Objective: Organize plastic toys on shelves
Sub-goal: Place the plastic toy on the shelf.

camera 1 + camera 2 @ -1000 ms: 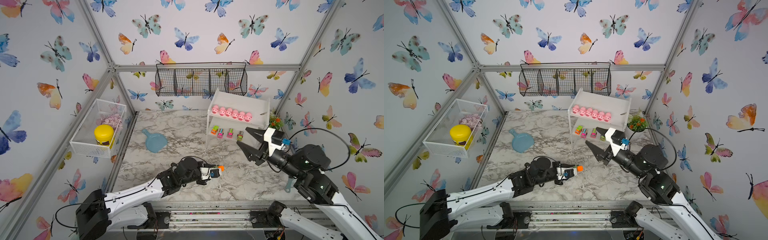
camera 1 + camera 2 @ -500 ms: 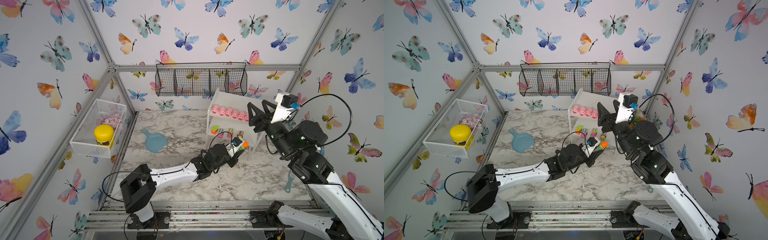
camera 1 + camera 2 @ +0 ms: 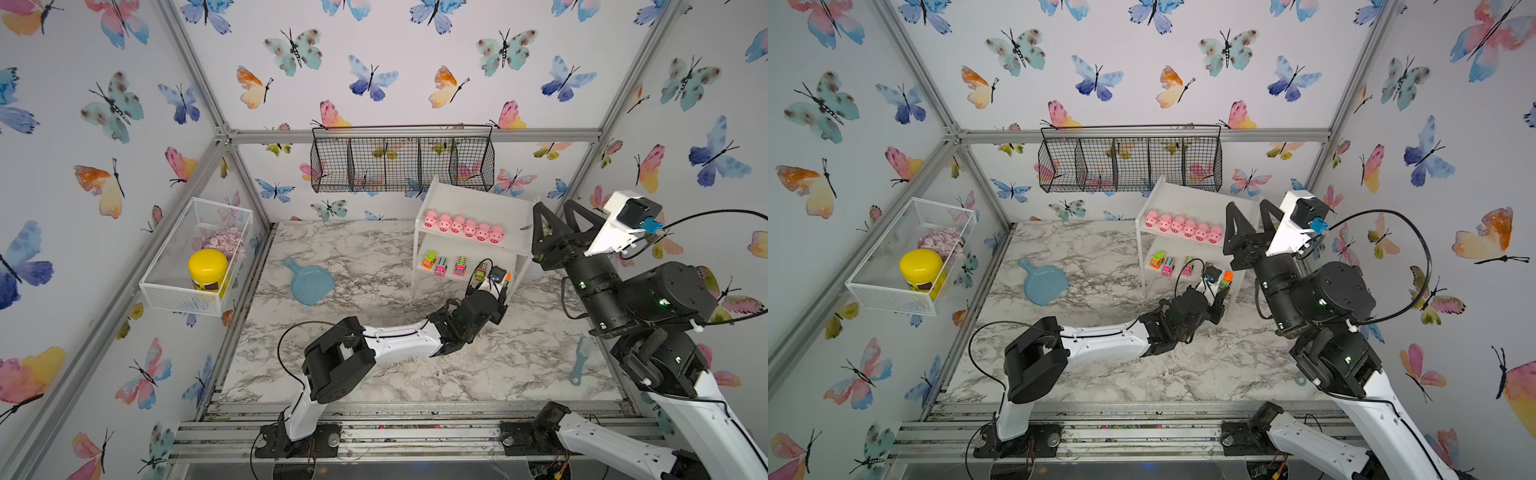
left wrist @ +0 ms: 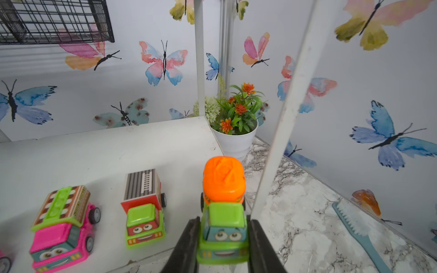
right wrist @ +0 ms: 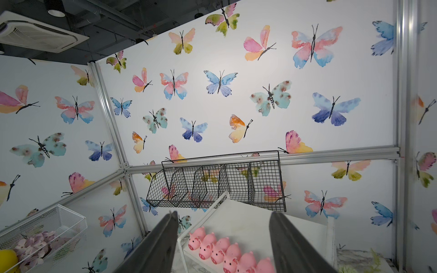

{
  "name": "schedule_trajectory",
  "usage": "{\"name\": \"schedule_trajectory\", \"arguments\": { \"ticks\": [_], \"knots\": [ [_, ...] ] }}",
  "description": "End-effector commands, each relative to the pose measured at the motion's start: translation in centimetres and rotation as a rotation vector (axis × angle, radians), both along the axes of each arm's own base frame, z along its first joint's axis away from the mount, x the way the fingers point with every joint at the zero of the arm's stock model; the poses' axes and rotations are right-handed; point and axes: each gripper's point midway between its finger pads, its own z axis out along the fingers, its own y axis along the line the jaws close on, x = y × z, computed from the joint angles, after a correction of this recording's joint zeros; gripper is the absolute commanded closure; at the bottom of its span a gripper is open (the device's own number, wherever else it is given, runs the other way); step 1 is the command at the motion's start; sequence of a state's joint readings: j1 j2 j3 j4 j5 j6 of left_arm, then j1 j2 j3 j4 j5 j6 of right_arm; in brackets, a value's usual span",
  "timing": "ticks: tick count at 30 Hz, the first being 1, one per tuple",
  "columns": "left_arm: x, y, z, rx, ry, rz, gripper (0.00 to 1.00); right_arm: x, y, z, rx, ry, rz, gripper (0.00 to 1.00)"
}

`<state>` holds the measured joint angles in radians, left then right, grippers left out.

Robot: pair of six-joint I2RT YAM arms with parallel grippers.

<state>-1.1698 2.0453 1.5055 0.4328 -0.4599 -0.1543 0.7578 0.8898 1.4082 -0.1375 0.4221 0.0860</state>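
Left arm: has swung from the front middle of the bench (image 3: 519, 365) across to the shelf (image 3: 473, 199), so the carry is over and the placing has begun.
Left gripper (image 4: 223, 221): clamped on the cab of the orange-backed truck (image 4: 223, 189), with one finger on each side of it.
Orange-backed truck: now at the front right corner of the lower board (image 4: 94, 151), nose towards the arm and just beside the shelf's front right leg (image 4: 283, 118). The left wrist view does not settle whether its wheels rest on the board.
Other trucks (image 3: 460, 266): four stand in a row along the lower board's front edge. The nearest is the red and green one (image 4: 144, 210), close to the held truck but not touching it.
Pigs (image 3: 463, 226): six in a line along the front edge of the top board, untouched.
Right gripper (image 3: 555, 205): lifted from in front of the lower board to above the shelf's right edge, jaws wide and empty, so it no longer blocks the left arm's path.
Meaning for the task: this looks like the last loose toy. Once it is set down and released, both boards should be filled.
Watch: the leg is very close to the outer finger (image 4: 256, 236), so opening or backing out could nudge the shelf.
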Motion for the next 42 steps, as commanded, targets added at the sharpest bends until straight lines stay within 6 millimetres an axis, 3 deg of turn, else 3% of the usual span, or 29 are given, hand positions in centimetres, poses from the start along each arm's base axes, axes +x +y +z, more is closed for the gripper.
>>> {"name": "schedule_trajectory", "arguments": {
  "ticks": [1, 11, 29, 34, 42],
  "knots": [
    [1.7, -0.1, -0.3, -0.018, 0.010, 0.104, 0.68, -0.3, -0.3, 0.6, -0.008, -0.014, -0.003, 0.33],
    [3.4, -1.2, -1.9, -0.008, 0.016, 0.150, 0.67, -0.1, 0.5, 0.6, -0.022, -0.010, 0.025, 0.34],
    [3.2, -0.9, -4.8, 0.036, 0.078, 0.127, 0.57, -0.2, 0.5, 0.5, -0.013, -0.014, 0.025, 0.34],
    [2.8, -1.2, -4.2, 0.031, 0.078, 0.094, 0.55, -0.1, 0.4, 0.3, -0.013, -0.010, 0.022, 0.34],
    [1.3, -1.6, -1.7, 0.023, 0.038, 0.026, 0.47, -0.1, 0.4, -0.2, -0.019, -0.002, 0.020, 0.34]
  ]
}}
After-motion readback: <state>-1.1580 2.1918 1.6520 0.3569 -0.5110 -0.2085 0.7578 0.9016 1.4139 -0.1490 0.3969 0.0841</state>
